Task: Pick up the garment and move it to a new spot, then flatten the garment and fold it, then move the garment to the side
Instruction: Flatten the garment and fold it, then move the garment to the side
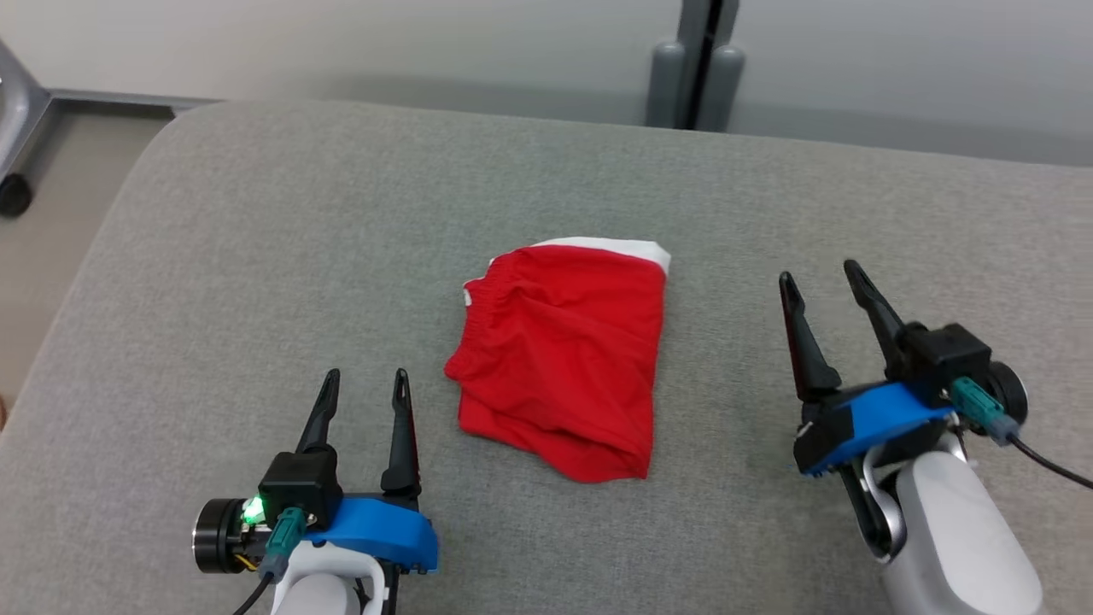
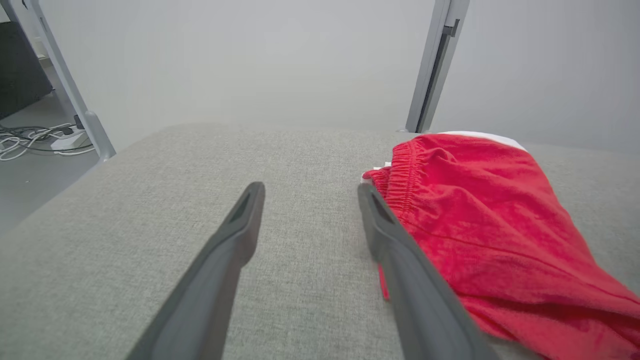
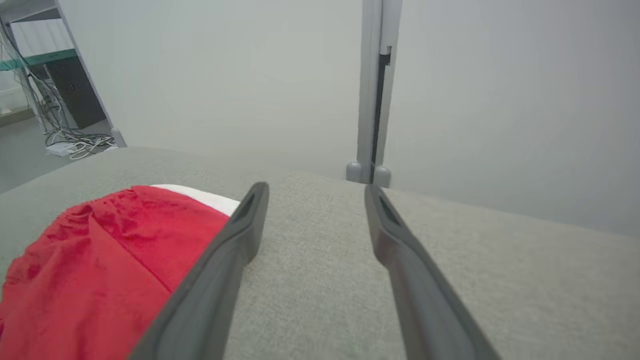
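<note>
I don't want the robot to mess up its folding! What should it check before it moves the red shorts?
1. Left gripper open and empty: ok.
2. Right gripper open and empty: ok.
3. Red shorts folded into a compact pile: ok, a bit wrinkly.
4. Shorts lying free of both grippers: ok.
5. Bare grey cushion on both sides to put them down: ok.
6. Hidden layers underneath lined up: cannot tell.

The right gripper [image 3: 314,189] holds its jaws wide apart above the grey padded bench [image 3: 500,260]. The red garment [image 3: 100,260], white at its far edge, lies at the left, partly behind the gripper. A grey post [image 3: 374,100] stands behind the bench.
</note>
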{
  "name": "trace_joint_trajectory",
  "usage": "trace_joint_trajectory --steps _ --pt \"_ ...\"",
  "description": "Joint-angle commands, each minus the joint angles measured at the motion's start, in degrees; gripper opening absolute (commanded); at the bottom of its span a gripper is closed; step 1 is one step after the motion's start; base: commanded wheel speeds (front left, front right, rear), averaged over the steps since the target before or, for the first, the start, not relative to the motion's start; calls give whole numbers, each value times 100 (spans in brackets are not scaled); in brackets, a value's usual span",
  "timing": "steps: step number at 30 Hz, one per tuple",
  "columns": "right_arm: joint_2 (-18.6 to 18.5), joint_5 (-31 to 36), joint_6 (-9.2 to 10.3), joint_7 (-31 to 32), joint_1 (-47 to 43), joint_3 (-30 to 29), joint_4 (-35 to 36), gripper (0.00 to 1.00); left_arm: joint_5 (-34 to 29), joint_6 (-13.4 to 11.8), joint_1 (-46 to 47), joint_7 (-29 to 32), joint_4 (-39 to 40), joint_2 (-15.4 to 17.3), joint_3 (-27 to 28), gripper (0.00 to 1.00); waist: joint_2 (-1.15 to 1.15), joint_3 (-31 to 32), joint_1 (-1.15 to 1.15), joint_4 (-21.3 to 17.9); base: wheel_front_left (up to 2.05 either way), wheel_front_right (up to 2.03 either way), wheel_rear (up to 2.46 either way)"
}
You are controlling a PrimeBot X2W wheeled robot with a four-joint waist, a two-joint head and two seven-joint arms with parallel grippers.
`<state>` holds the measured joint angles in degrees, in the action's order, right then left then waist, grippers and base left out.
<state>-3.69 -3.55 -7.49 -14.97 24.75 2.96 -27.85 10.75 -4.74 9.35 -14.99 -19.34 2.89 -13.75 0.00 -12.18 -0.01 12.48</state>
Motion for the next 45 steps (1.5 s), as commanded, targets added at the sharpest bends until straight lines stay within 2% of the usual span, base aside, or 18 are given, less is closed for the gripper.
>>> trace_joint_trajectory --steps 1,5,12,23,30,35,39,45 --pt "29 63 0 -27 -161 -77 73 100 -51 -12 -28 -26 -27 2 51 100 0 240 1 -270 0 0 0" --pt "81 138 0 -27 -716 -452 314 100 -249 6 -125 -26 -121 10 269 100 0 407 1 -606 0 0 0" --pt "78 -145 0 -28 -1360 -415 356 100 -481 20 -421 -26 -246 58 550 100 0 674 1 -1073 0 0 0" --pt "77 -409 0 -28 -1976 -94 246 100 -722 87 -882 -26 -336 79 770 100 0 1092 1 -1349 0 0 0" --pt "77 -416 0 -28 -2009 -84 244 100 -783 119 -931 -26 -283 49 732 100 0 1071 1 -1232 0 0 0" --pt "77 -574 0 -27 -1759 5 101 100 -769 173 -713 -26 -171 30 679 100 0 758 1 -1074 0 0 0" --pt "80 -819 0 -28 -1179 423 -180 100 -759 220 -527 -26 -119 21 581 100 0 362 1 -817 0 0 0" --pt "73 -1168 0 -28 -235 941 -714 100 -718 264 -217 -26 -156 8 318 100 0 -94 1 -228 0 0 0"
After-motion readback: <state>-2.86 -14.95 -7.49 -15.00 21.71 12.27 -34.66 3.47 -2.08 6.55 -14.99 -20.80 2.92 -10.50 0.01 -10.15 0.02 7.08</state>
